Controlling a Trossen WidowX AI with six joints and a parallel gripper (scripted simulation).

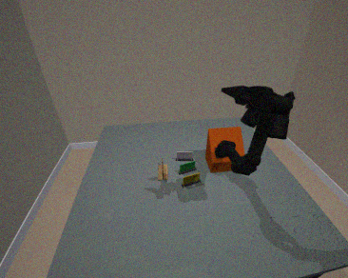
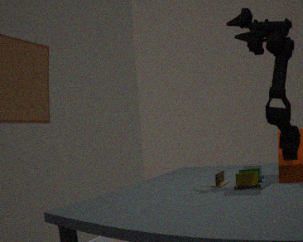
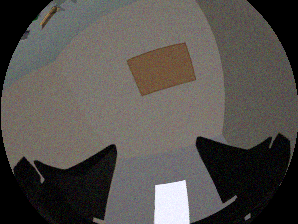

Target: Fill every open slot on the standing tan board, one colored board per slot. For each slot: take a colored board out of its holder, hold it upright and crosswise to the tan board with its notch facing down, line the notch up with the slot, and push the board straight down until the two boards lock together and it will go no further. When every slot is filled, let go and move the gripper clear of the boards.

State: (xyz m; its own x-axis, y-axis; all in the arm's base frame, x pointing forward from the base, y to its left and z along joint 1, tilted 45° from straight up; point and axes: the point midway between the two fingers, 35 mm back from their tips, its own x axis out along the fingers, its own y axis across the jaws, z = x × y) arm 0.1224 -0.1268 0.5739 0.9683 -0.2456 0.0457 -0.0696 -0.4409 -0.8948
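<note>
Hovering high above the orange block [image 1: 225, 138] [image 2: 297, 173], your jaws [image 1: 223, 89] [image 2: 231, 31] stand wide open and empty, while the colored boards wait upright in holders beside it, apparently for easy gripping.

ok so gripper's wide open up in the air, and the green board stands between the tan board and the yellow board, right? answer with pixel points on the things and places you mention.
Not quite: the top view shows the thin green upright board [image 1: 187, 167] [image 2: 256, 170] between the yellow [image 1: 191, 179] [image 2: 247, 180] and pale grey [image 1: 184, 155] boards. The claw [image 2: 233, 30] [image 3: 157, 145] is wide open up high.
</note>
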